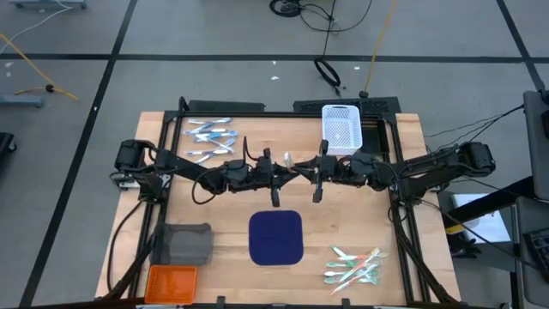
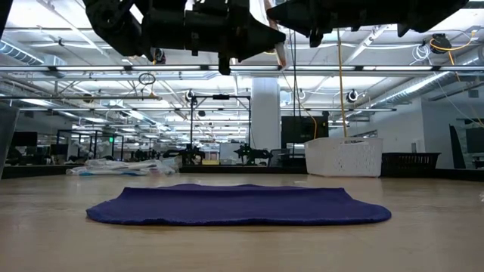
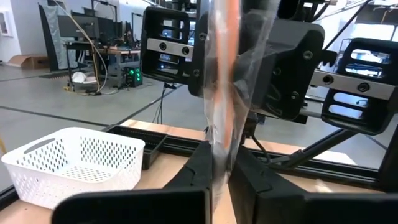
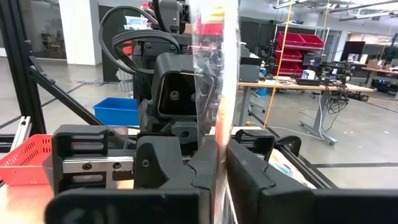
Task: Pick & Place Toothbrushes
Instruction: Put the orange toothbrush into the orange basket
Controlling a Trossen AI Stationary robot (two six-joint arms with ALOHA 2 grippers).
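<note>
Passing the wrapped toothbrush (image 3: 222, 93) above the table's middle, left gripper (image 3: 221, 171) jaws clamp it; right gripper (image 4: 217, 168) jaws, also pinching, should release only once that hold looks firm.

No text, label, brand, number or sign can be read in any of the four views. The wrapper (image 4: 214, 74) pinched at both wrist cameras carries orange and yellow patches that may be printing (too blurred and close to make out).
</note>
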